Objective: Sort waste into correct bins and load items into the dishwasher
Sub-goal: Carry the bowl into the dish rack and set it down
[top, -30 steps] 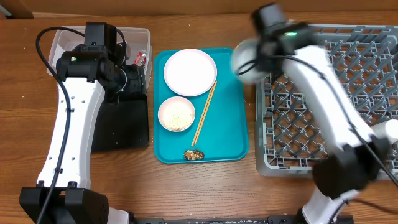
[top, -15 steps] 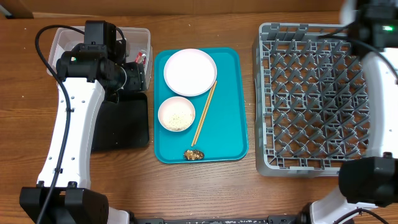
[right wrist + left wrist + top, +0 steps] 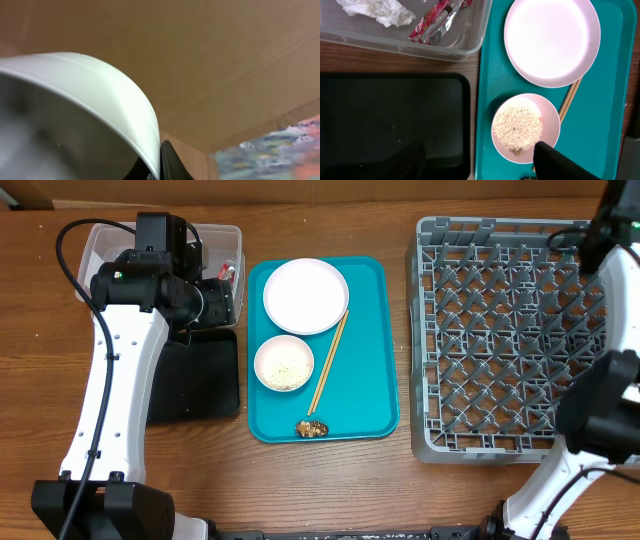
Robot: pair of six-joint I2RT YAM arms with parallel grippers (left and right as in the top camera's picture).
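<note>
The red crinkled snack wrapper [image 3: 436, 21] and the crumpled white paper [image 3: 379, 10] lie inside the clear rectangular plastic tub [image 3: 445, 50], with the paper at the wrapper's 9 o'clock. The shallow black rectangular tray [image 3: 205, 380] sits just beside the tub at its 6 o'clock.

The teal plastic serving tray [image 3: 370, 350] lies at the tub's 3 o'clock, mid-bench. A round white plate [image 3: 306, 296] fills its 12 o'clock end. Below the plate is a small white bowl [image 3: 284, 364] holding white rice-like crumbs [image 3: 517, 126]. Two thin wooden chopsticks [image 3: 328, 362] run aslant from the plate's 4 o'clock edge, passing just beside the bowl at its 3 o'clock. A small brown food lump [image 3: 311, 428] sits at the tray's 6 o'clock edge.

The large square grey plastic dish rack [image 3: 500, 350] stands at the tray's 3 o'clock on the brown wooden bench [image 3: 400, 490].

The left hand [image 3: 480, 167] hangs over the seam between the black tray and the teal tray. Its fingers are spread wide and it holds nothing.

The right arm [image 3: 612, 240] rises at the rack's 2 o'clock corner, partly past the frame edge. In its wrist view, which is close and blurred, the right hand [image 3: 154, 170] is clamped on the rim of a pale grey-white round bowl [image 3: 100, 85] — brown cardboard [image 3: 210, 60] fills the background.
</note>
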